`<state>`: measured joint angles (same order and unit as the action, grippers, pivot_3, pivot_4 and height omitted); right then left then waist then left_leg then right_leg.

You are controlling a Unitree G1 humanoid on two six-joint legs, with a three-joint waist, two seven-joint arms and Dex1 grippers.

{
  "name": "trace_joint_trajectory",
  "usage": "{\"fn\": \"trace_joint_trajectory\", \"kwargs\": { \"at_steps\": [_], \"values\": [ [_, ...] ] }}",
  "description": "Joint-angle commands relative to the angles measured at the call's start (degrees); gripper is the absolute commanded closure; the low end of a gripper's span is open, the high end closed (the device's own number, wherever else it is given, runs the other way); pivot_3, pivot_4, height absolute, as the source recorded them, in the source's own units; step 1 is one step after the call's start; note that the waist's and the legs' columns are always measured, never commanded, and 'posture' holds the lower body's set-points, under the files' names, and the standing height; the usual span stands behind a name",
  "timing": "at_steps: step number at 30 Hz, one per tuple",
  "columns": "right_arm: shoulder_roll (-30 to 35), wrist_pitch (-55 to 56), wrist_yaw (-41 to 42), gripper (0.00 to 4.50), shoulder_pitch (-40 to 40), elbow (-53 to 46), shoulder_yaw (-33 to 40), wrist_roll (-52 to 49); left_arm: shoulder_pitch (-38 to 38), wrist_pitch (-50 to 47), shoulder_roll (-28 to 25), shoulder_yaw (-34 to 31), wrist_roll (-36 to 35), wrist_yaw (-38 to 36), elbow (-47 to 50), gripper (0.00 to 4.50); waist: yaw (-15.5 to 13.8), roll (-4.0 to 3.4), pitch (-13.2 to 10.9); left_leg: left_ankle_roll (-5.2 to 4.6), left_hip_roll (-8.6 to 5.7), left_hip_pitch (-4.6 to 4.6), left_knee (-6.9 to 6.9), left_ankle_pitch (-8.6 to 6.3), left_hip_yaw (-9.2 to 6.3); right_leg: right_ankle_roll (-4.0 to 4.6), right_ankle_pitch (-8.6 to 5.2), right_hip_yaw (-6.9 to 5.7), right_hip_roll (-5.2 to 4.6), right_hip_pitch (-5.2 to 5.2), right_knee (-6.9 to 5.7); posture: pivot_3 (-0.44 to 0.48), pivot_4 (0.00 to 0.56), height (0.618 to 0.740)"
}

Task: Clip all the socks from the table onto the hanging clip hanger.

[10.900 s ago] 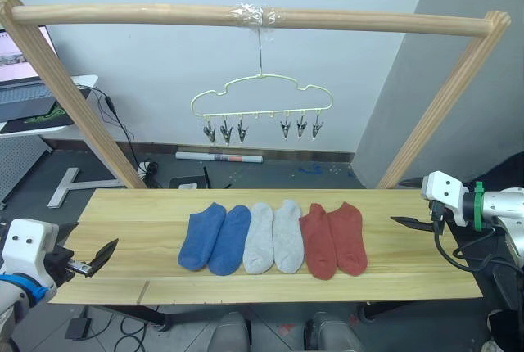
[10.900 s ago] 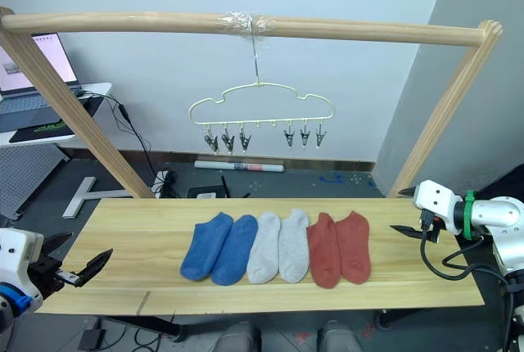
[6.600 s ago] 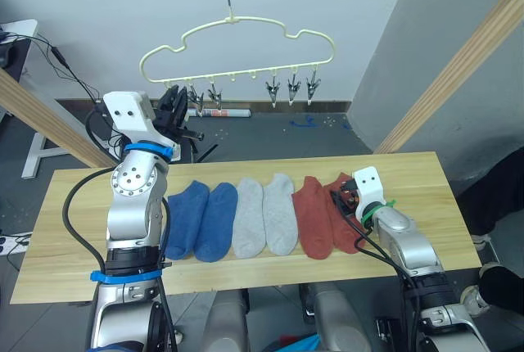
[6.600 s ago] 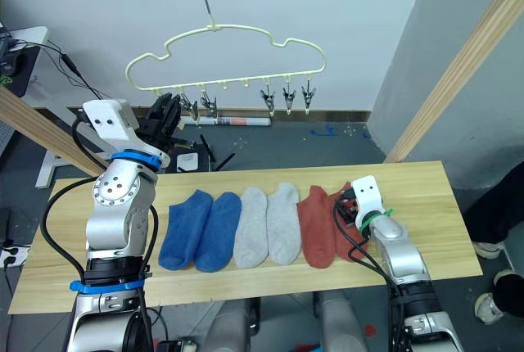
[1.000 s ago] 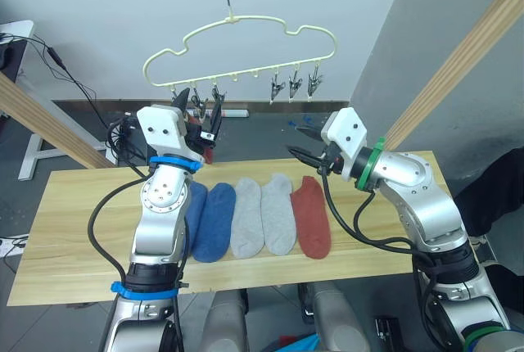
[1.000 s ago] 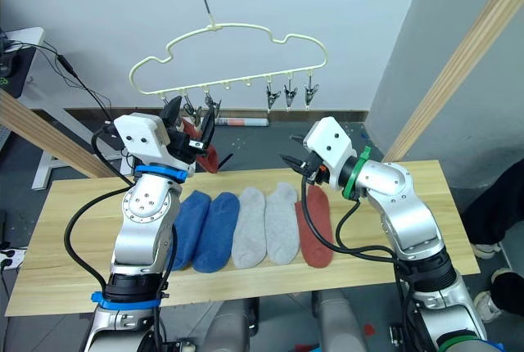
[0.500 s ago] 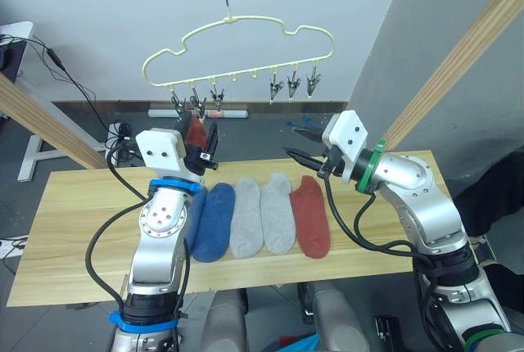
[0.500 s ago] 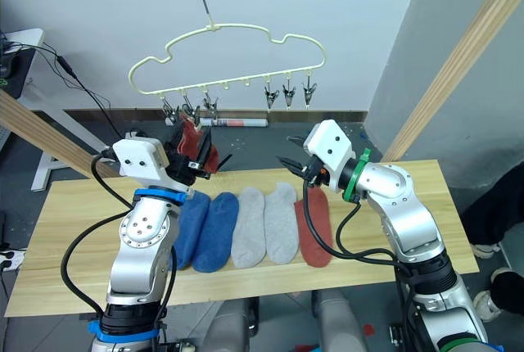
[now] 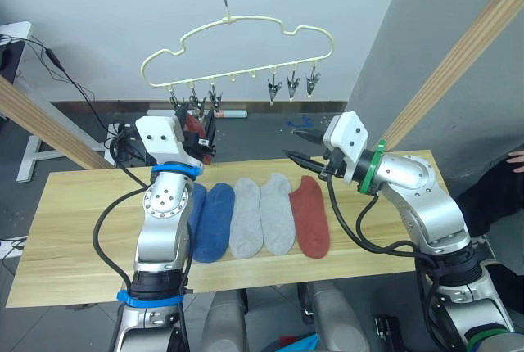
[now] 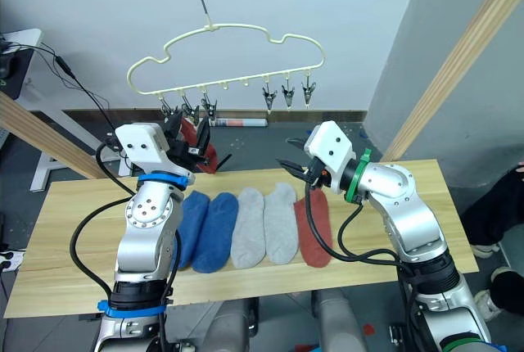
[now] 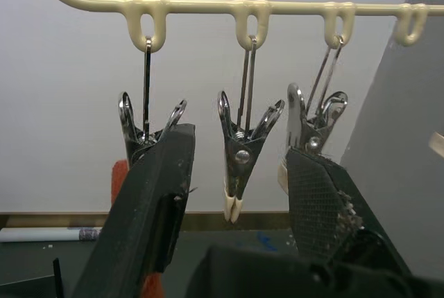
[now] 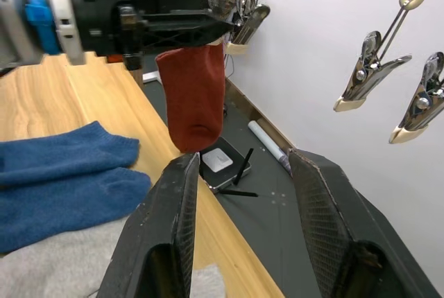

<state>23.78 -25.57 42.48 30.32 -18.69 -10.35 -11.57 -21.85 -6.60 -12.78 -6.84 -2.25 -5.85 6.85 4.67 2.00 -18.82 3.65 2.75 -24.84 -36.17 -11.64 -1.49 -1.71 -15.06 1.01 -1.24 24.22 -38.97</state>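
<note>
While five short knit socks (image 9: 260,214) lay on the light wooden plank table (image 9: 74,221), a rust-red sock (image 12: 192,97) hung at the pale yellow-green wire clip hanger (image 9: 237,51).
Left gripper (image 11: 236,194) fingers were spread around a metal clip (image 11: 239,147); right gripper (image 9: 296,146) fingers were parted, empty.

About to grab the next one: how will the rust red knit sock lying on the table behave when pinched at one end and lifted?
The rust red knit sock on the table lies flat and thin, so it will probably droop limply. The hanging rust red sock already dangles straight down. It probably weighs little.
</note>
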Motion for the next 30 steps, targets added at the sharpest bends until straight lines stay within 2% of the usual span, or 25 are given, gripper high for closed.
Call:
{"fn": "trace_joint_trajectory", "kwargs": {
  "at_steps": [1,12,15,20,22,25,30],
  "values": [
    [0.2,0.9,0.7,2.38,1.0,-3.0,0.7,-1.6,-1.7,2.7,-0.7,-0.5,-0.2,-0.6,-0.8,2.11,0.0,0.0,0.0,0.0,0.0,0.0,0.0,0.0,0.0,0.0,0.0,0.0,0.0,0.0,0.0,-0.165,0.329,0.733],
    [0.2,-0.2,0.3,2.38,1.5,-3.6,0.7,-2.6,-5.5,5.5,-1.2,-0.7,-0.2,-0.5,-5.5,2.11,0.0,0.0,0.0,0.0,0.0,0.0,0.0,0.0,0.01,0.0,0.0,0.0,-0.01,-0.01,0.0,-0.166,0.32,0.733],
    [0.2,-0.4,0.2,2.38,1.5,-3.8,0.7,-2.7,-6.0,5.8,-1.1,-0.7,-0.4,-0.6,-6.1,2.69,0.0,0.0,0.0,0.0,0.0,0.0,-0.01,0.0,0.01,0.0,0.0,0.0,-0.01,-0.01,0.0,-0.166,0.32,0.733],
    [0.4,-1.2,-0.4,2.38,1.1,-4.4,0.7,-2.5,-6.6,5.9,-0.9,-0.4,-0.7,-1.0,-6.5,4.13,0.0,0.0,0.0,0.01,-0.01,0.0,-0.01,0.0,0.01,0.0,0.0,0.0,-0.01,-0.01,0.0,-0.168,0.319,0.733],
    [0.8,-2.2,-0.6,2.38,0.4,-4.7,0.5,-2.3,-6.5,5.8,-0.9,-0.4,-0.7,-1.0,-6.2,4.21,0.0,0.0,0.0,0.0,0.0,0.0,-0.01,0.0,0.01,0.0,0.0,0.0,-0.01,-0.01,0.0,-0.169,0.321,0.733],
    [1.6,-3.2,-2.5,1.8,-2.4,-3.5,-0.6,0.4,-6.1,5.3,-0.9,-0.3,-0.4,-1.0,-5.5,4.21,0.0,0.0,0.0,0.01,0.0,0.0,-0.01,0.0,0.0,0.0,0.0,-0.01,-0.01,-0.01,0.0,-0.169,0.321,0.733],
    [1.8,-1.3,-6.6,0.24,-7.9,0.5,-4.0,6.4,-5.0,4.1,-1.4,-0.2,-0.3,-1.3,-3.6,4.21,0.0,0.0,0.0,0.01,-0.01,0.0,-0.01,0.0,0.02,0.0,0.0,0.01,-0.02,-0.01,0.01,-0.161,0.327,0.733]
  ]
}}
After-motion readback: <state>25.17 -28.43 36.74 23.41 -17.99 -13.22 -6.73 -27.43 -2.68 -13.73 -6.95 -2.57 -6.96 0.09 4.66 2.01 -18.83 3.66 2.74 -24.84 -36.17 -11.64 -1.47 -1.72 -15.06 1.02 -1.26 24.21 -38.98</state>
